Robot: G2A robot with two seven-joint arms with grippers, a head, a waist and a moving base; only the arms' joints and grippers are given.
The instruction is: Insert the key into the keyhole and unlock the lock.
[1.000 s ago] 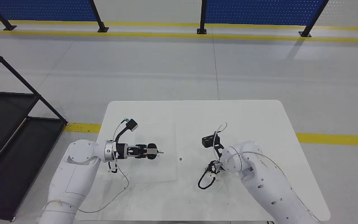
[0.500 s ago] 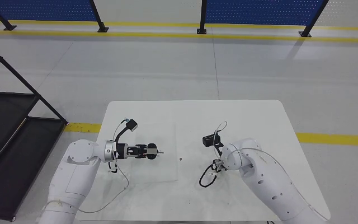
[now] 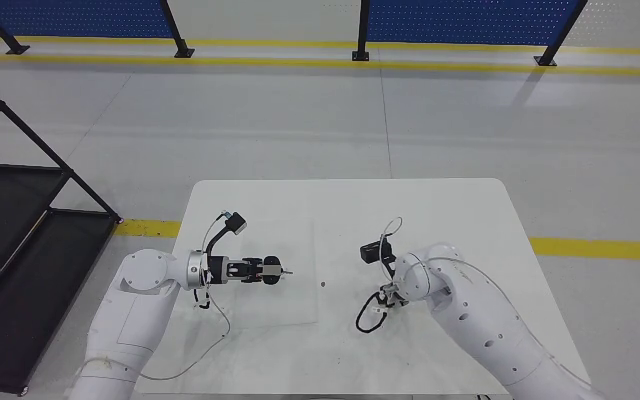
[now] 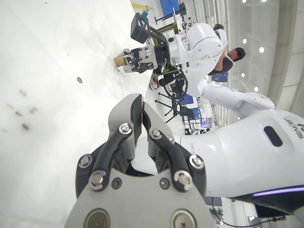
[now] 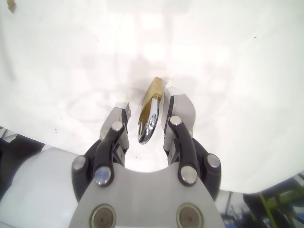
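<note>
Here the lock [image 5: 154, 90] lies within the right tool [image 5: 149, 99].

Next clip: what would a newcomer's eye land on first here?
The brass padlock with a silver shackle stands out first, sitting on the white table between the open fingers of the right gripper. Across the table, the left gripper points toward it with its fingers pressed shut. Whether they pinch a key cannot be told.
</note>
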